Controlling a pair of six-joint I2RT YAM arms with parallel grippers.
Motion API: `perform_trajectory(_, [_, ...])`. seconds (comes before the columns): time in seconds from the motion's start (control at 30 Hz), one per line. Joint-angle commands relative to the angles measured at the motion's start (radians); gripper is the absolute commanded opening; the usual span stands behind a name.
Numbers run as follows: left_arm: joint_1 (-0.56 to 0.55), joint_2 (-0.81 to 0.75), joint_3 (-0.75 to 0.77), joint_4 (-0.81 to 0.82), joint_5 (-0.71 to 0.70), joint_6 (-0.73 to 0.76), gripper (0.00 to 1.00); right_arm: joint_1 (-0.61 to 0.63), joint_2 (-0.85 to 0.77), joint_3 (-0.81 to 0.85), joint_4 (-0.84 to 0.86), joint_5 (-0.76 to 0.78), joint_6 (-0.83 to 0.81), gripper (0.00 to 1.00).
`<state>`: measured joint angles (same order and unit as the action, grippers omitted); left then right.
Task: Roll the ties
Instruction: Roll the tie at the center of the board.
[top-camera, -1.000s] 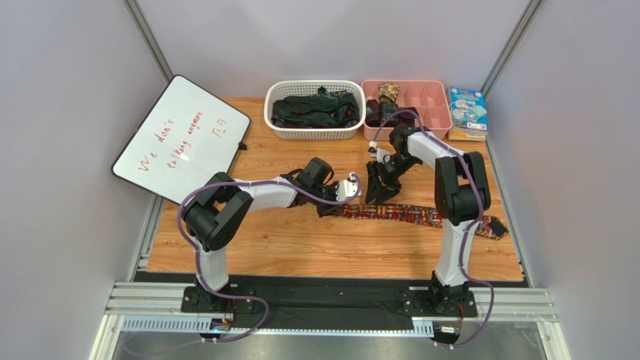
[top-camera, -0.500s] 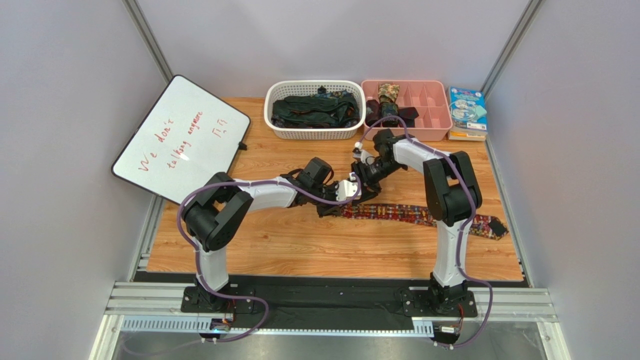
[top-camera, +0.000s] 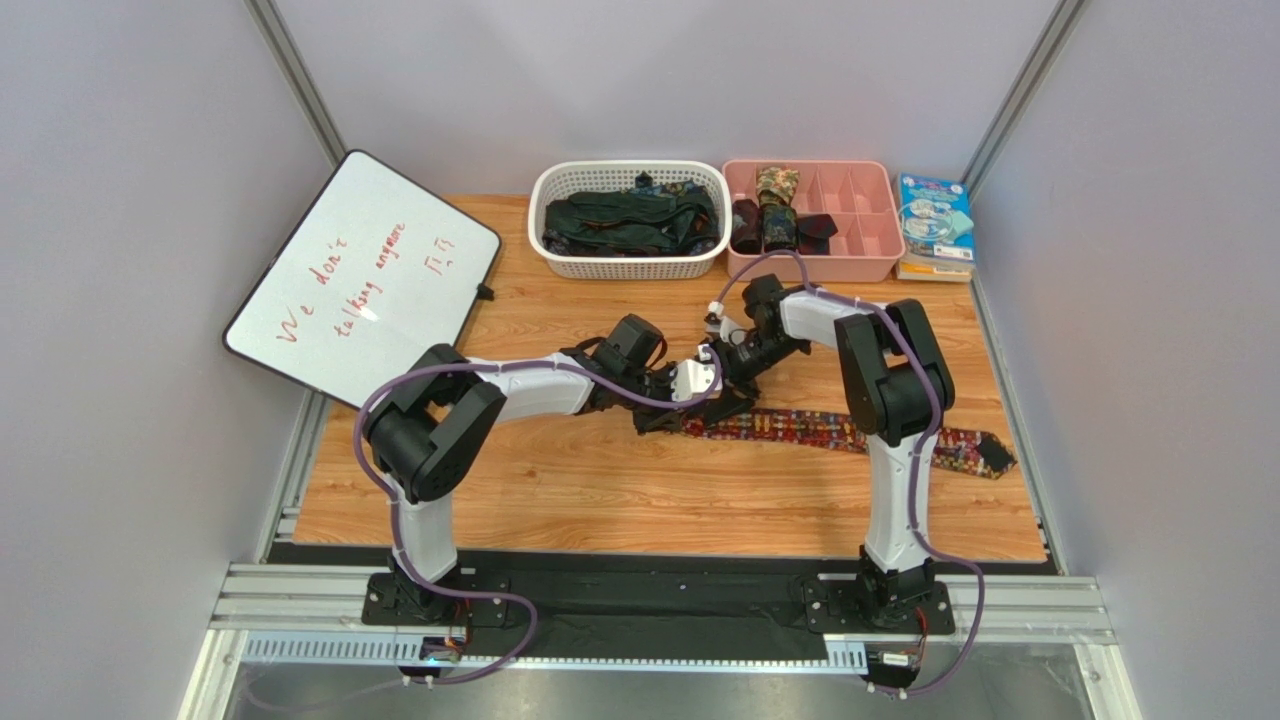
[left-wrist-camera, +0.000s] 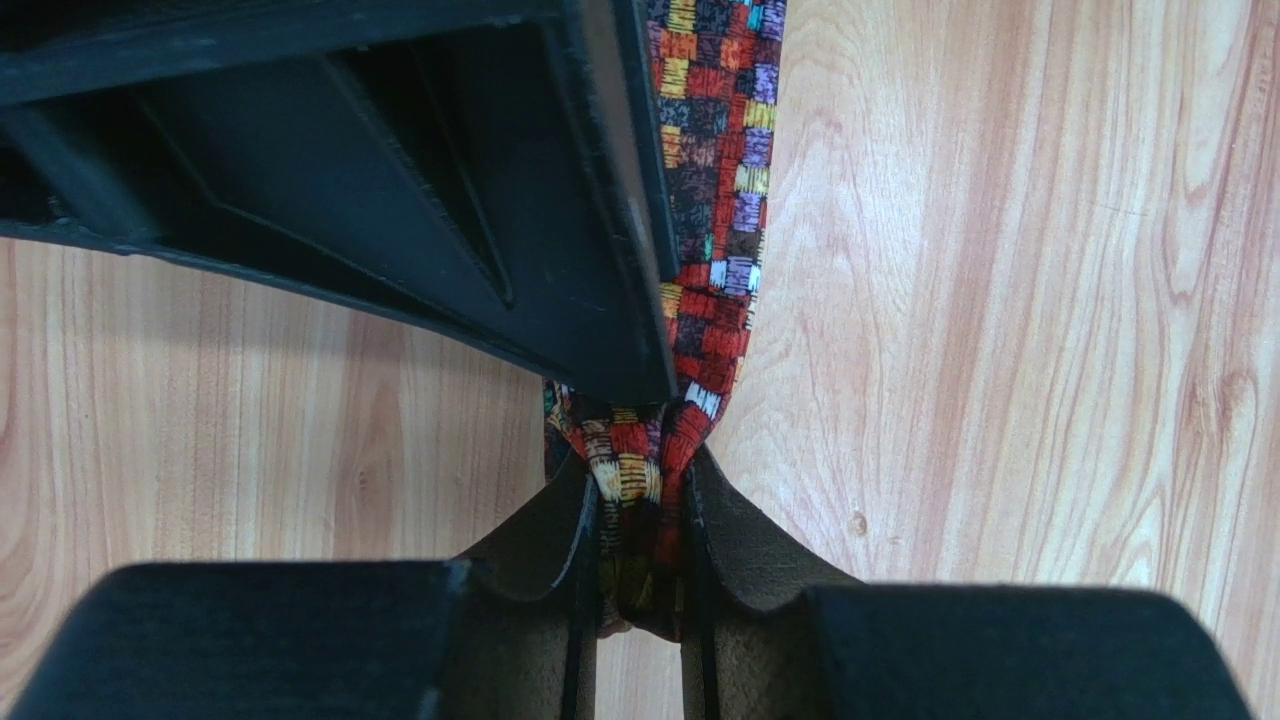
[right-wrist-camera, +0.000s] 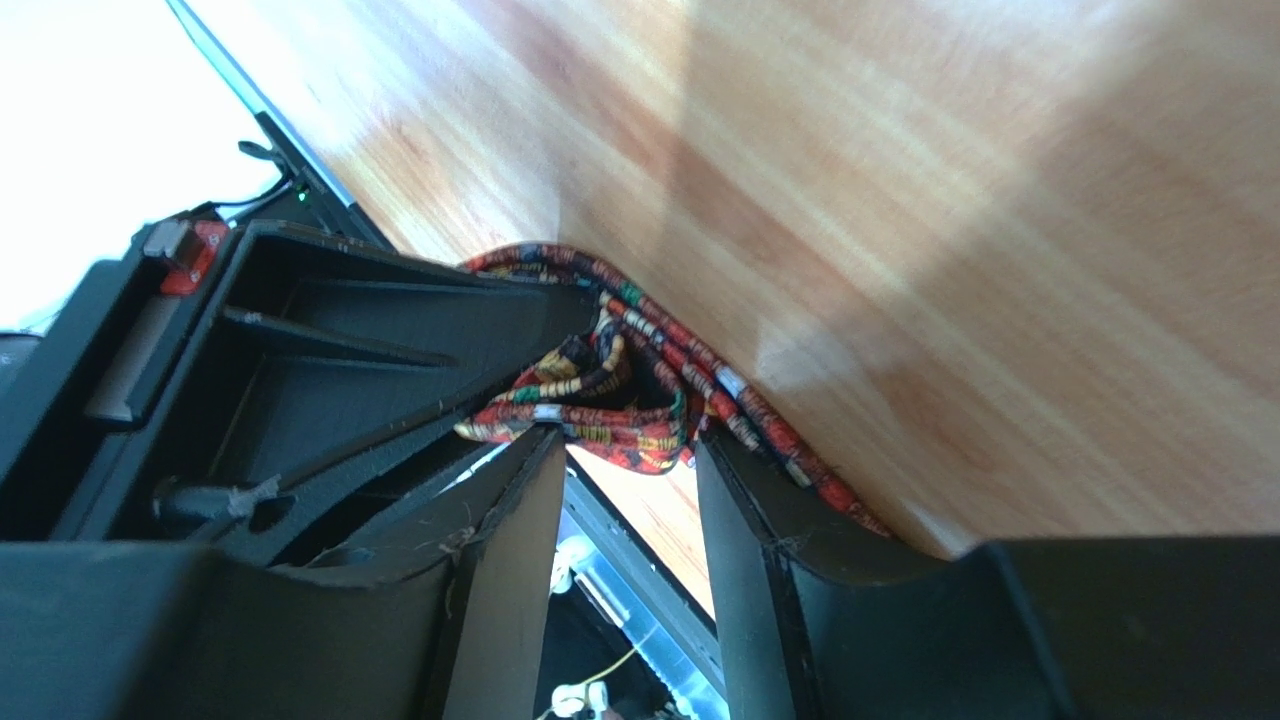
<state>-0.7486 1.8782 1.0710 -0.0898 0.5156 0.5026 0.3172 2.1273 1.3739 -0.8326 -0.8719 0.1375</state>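
On the tabletop (top-camera: 601, 495), your patterned tie (top-camera: 819, 431) runs from the middle to the right edge. Your left gripper (left-wrist-camera: 634, 518) pinches its bunched end tight, while your right gripper (right-wrist-camera: 628, 438) stands partly parted, its tips at that fold.

Pale grey walls (top-camera: 135, 180) on three sides, slanted metal corner posts (top-camera: 293, 75) where they meet; light wood-grain table (top-camera: 601, 495), aluminium rail (top-camera: 1037, 608) along its near edge; whiteboard (top-camera: 361, 278) leaning at left; soft, even light
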Motion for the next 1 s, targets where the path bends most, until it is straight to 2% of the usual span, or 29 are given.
perform_trajectory(0.0, [0.014, 0.021, 0.0, -0.088, -0.023, -0.032, 0.07, 0.01, -0.061, -0.045, 0.061, -0.036, -0.004, 0.44])
perform_trajectory(0.17, [0.017, 0.029, 0.009, -0.09, -0.011, -0.045, 0.07, 0.011, -0.063, -0.045, 0.105, -0.075, 0.037, 0.41])
perform_trajectory(0.23, [0.017, 0.027, 0.01, -0.091, -0.008, -0.044, 0.07, 0.013, -0.05, -0.042, 0.11, -0.052, 0.039, 0.37])
perform_trajectory(0.33, [0.017, 0.021, 0.009, -0.088, -0.003, -0.041, 0.07, 0.013, -0.021, -0.03, 0.109, -0.006, 0.051, 0.2])
perform_trajectory(0.43, [0.018, 0.018, 0.01, -0.097, -0.002, -0.05, 0.12, 0.014, -0.003, -0.022, 0.095, 0.04, 0.044, 0.06])
perform_trajectory(0.5, [0.031, 0.012, 0.014, -0.103, 0.009, -0.058, 0.25, 0.017, 0.006, -0.019, 0.066, 0.098, 0.025, 0.0])
perform_trajectory(0.57, [0.054, 0.002, 0.01, -0.103, 0.023, -0.072, 0.41, 0.016, 0.011, -0.025, 0.055, 0.131, 0.013, 0.0])
perform_trajectory(0.63, [0.072, -0.016, 0.006, -0.105, 0.035, -0.07, 0.51, 0.014, 0.017, -0.03, 0.047, 0.178, 0.004, 0.0])
perform_trajectory(0.73, [0.103, -0.042, -0.016, -0.097, 0.069, -0.049, 0.59, 0.017, 0.031, -0.027, 0.035, 0.221, 0.002, 0.0])
perform_trajectory(0.97, [0.112, -0.059, -0.062, -0.013, 0.139, -0.027, 0.62, 0.023, 0.059, 0.005, 0.006, 0.28, -0.012, 0.0])
